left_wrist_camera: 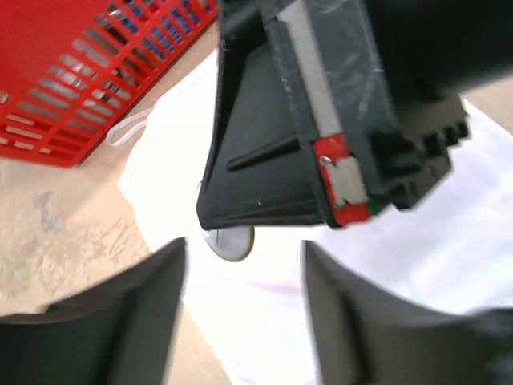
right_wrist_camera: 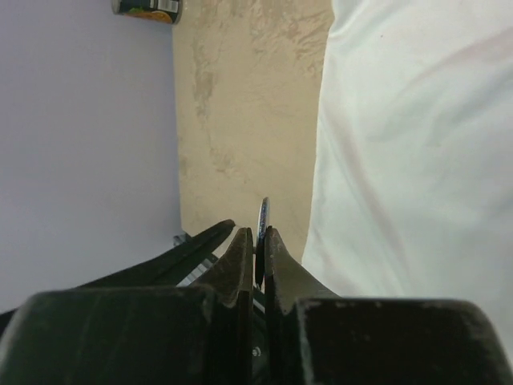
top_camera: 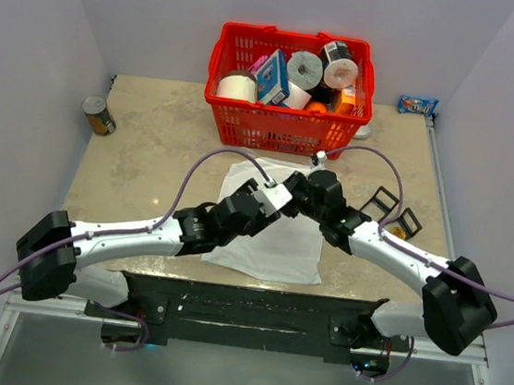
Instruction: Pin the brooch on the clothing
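The clothing, a white T-shirt [top_camera: 274, 246], lies flat on the table under both arms. My right gripper [top_camera: 298, 191] is shut on the brooch [right_wrist_camera: 262, 213], a thin round disc seen edge-on between its fingertips [right_wrist_camera: 272, 245]. In the left wrist view the same brooch [left_wrist_camera: 232, 243] pokes out pale and round below the right gripper's black body, just above the shirt [left_wrist_camera: 264, 321]. My left gripper [left_wrist_camera: 244, 269] stands open right beside it, a finger on either side and only cloth between them. The two grippers meet tip to tip over the shirt's upper part.
A red basket [top_camera: 282, 138] full of rolls and packets stands just behind the shirt. A can [top_camera: 99, 115] sits at the far left edge and a blue packet [top_camera: 417, 106] at the far right. Black wire frames [top_camera: 387, 207] lie right of the shirt.
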